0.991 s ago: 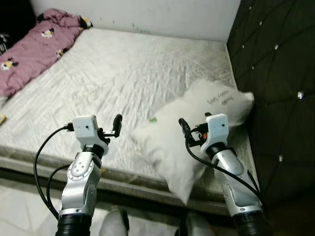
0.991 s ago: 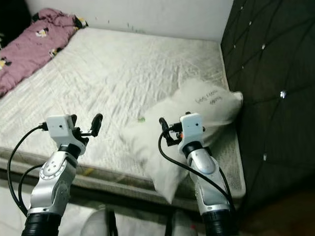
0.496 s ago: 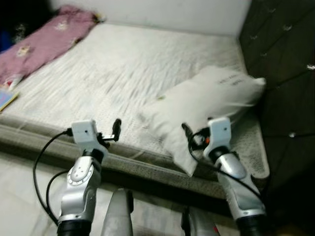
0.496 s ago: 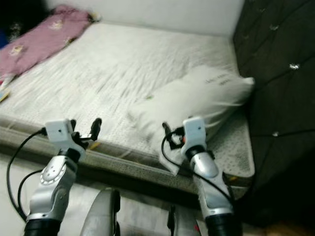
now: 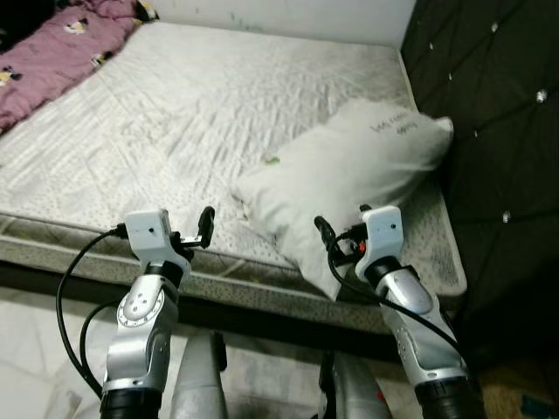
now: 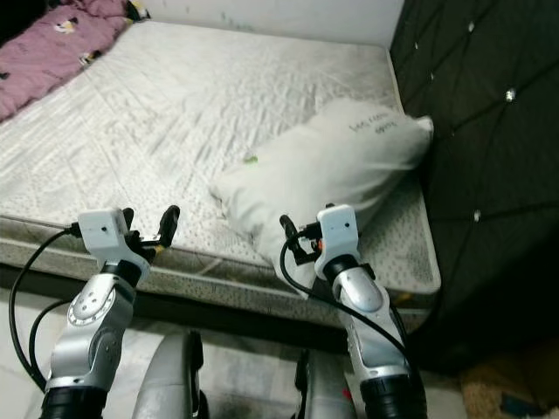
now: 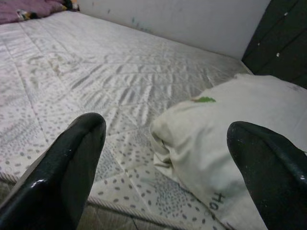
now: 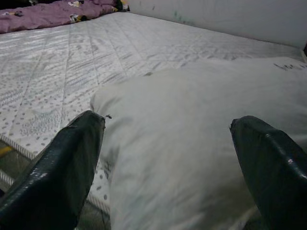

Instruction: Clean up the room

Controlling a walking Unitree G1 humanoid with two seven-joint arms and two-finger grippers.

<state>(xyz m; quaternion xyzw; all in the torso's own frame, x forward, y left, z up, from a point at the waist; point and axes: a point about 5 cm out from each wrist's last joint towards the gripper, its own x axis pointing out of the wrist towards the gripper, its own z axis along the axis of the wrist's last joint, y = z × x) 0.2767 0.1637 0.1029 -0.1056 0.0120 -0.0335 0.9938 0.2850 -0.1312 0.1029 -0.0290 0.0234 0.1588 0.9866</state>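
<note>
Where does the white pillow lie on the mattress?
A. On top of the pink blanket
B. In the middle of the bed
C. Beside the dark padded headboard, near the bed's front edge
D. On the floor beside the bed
C: the white pillow lies on the mattress beside the dark padded headboard, far from the pink blanket.

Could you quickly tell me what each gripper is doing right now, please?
Left gripper: open, holding nothing, above the mattress edge.
Right gripper: open, holding nothing, facing the pillow.
</note>
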